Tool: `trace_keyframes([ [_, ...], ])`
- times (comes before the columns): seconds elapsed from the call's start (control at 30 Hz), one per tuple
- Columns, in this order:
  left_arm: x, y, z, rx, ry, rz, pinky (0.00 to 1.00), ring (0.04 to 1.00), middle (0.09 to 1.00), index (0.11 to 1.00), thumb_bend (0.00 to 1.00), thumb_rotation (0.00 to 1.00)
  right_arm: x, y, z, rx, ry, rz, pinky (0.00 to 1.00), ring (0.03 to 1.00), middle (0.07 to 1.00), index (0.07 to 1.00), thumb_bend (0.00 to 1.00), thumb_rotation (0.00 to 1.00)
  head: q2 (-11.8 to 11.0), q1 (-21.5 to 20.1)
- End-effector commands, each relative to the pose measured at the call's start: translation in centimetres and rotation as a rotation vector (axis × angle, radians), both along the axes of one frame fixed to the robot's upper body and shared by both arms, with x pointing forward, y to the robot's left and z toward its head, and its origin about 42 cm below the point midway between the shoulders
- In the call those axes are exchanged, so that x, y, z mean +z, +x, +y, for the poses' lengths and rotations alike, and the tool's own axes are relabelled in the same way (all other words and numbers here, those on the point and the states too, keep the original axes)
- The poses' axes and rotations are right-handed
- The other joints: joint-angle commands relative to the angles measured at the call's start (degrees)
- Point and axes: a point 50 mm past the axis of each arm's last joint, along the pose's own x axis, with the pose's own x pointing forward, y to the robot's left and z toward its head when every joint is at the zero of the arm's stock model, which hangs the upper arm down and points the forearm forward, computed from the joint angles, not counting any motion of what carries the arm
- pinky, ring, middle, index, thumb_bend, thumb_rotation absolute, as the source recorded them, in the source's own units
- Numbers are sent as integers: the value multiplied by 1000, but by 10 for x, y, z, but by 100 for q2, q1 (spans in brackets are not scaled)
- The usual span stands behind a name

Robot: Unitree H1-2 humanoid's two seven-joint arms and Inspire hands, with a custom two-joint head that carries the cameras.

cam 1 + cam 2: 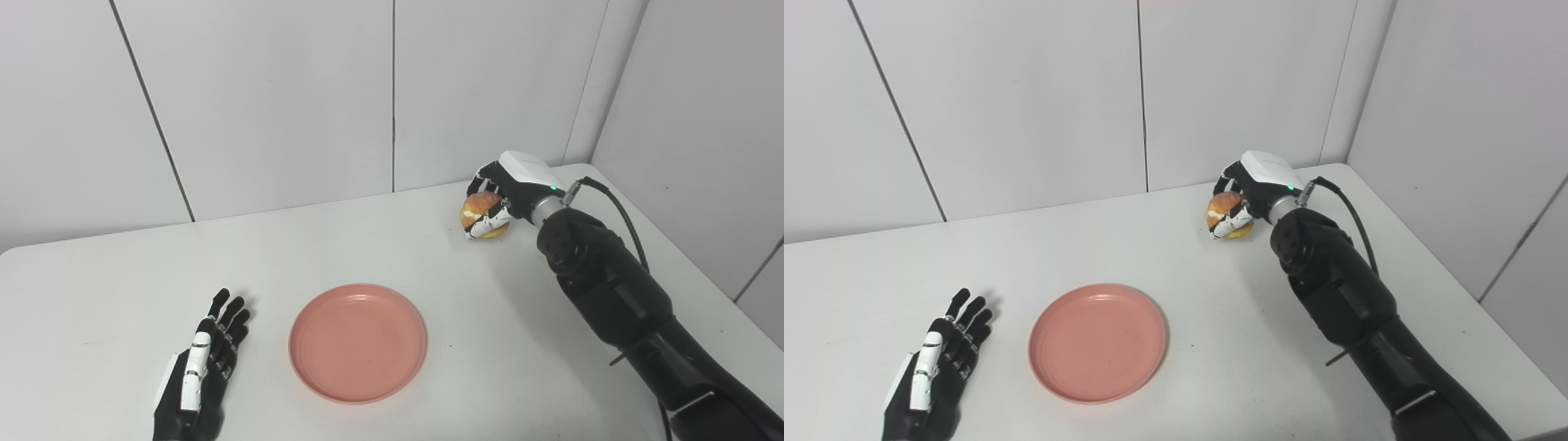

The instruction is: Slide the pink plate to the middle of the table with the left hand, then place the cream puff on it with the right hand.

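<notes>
Round pink plastic plate (358, 343) sits mid-table, empty; left hand (202, 373) rests beside it, fingers spread; right hand (499, 199) grasps golden cream puff (481, 211) at far right, apparently unlifted.

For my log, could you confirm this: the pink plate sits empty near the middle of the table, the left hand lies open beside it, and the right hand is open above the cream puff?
Not quite: the right hand is shut on the cream puff, as the left eye view shows. The rest holds: the pink plate is empty, and the left hand lies open beside it.
</notes>
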Motion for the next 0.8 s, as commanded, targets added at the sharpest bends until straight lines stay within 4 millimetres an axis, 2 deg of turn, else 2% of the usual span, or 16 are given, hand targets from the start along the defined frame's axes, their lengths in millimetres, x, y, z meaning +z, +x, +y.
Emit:
trace_keyframes([
  [0.0,-28,-15,0,25,14,129,996,967,971,964,405,1000,39,-5,13,36,-17,-96,304,389,432,545,515,0,5,9],
  [0.1,-28,-18,-3,41,30,112,989,965,970,964,409,1000,50,-15,31,93,-42,-106,267,354,468,501,523,0,22,70],
  [0.23,-30,-21,-5,54,51,85,998,980,984,983,406,1000,57,-26,50,158,-47,-115,222,302,474,490,526,0,36,157],
  [0.3,-31,-23,-7,65,63,63,989,973,980,980,409,1000,57,-32,63,194,-47,-116,263,348,479,489,524,0,54,239],
  [0.33,-32,-23,-7,69,68,52,986,970,978,978,410,1000,57,-34,68,208,-48,-116,299,385,453,530,518,0,54,239],
  [0.57,-32,-25,-22,80,84,25,983,969,979,976,450,1000,43,-47,100,337,-20,-98,335,414,446,540,515,0,121,584],
  [0.77,-30,-24,-34,95,109,22,980,967,977,976,441,1000,31,-54,123,420,-26,-84,341,412,443,540,516,0,283,1111],
])
